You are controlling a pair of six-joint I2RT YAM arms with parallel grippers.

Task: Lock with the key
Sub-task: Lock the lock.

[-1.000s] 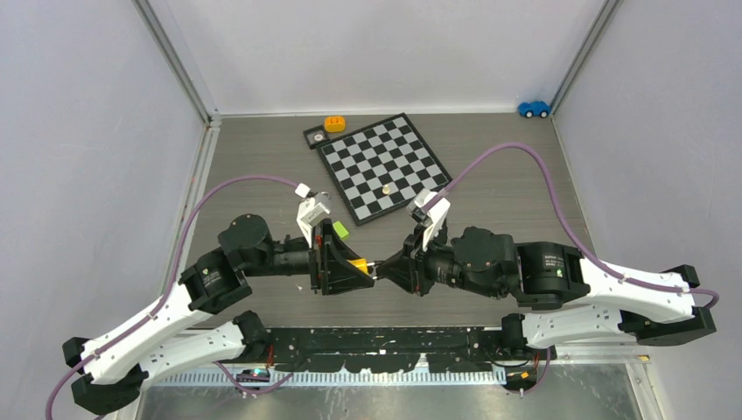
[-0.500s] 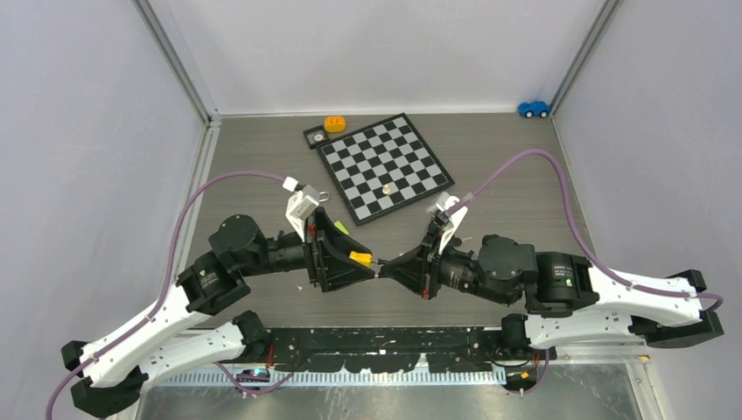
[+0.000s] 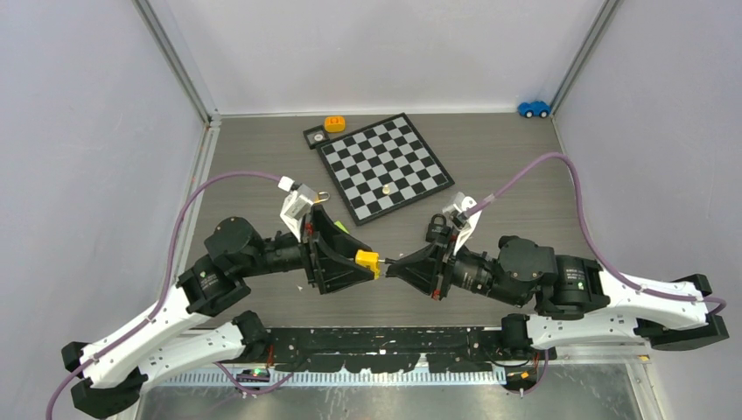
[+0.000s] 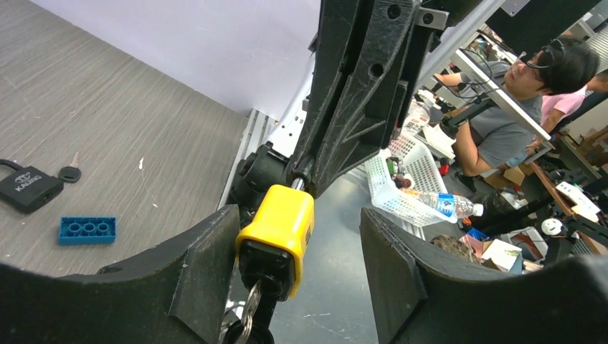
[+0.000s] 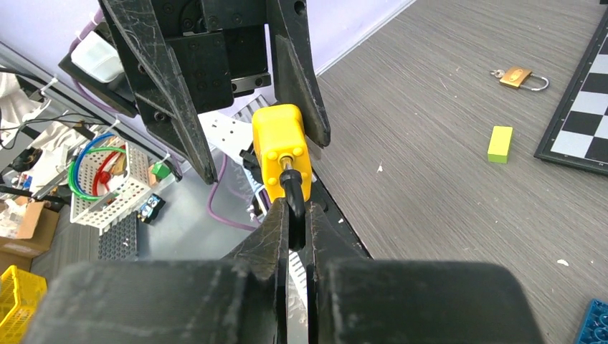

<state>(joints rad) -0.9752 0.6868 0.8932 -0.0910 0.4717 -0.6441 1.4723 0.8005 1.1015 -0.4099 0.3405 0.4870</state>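
- Grey tabletop (image 3: pixel 525 175) inside pale walls; both arms meet in the air above its near-centre strip.
- Left gripper (image 4: pixel 297 244): jaws spread, one on each side of the yellow padlock (image 4: pixel 276 222) and gripping nothing. One finger is just beside the body; contact cannot be confirmed.
- Key (image 4: pixel 251 309): seated in the keyway at the padlock's base, deep between the left jaws toward the palm. The left arm is the nearer.
- Padlock long axis runs along the line between the two grippers — key end left, shackle end right.
- Right gripper (image 5: pixel 294 215): jaws pinched on the black shackle (image 5: pixel 292 193), carrying the lock clear of the table.
- Change: a second ago the left jaws sat closer about the body and have since widened. The right arm's wrist has drawn back rightward.
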